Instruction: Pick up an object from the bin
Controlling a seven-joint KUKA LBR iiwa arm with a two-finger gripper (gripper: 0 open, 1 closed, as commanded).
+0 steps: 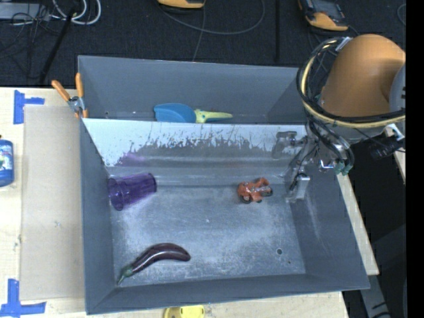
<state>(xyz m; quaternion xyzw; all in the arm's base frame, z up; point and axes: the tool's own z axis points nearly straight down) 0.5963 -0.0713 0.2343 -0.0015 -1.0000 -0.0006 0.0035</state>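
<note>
If discernible, gripper (296, 183) near orange toy (254, 191).

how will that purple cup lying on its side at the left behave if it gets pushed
The purple cup lies on its side, so it would probably roll, likely curving since it seems tapered. It looks like translucent plastic, so likely light and easily knocked away.
</note>
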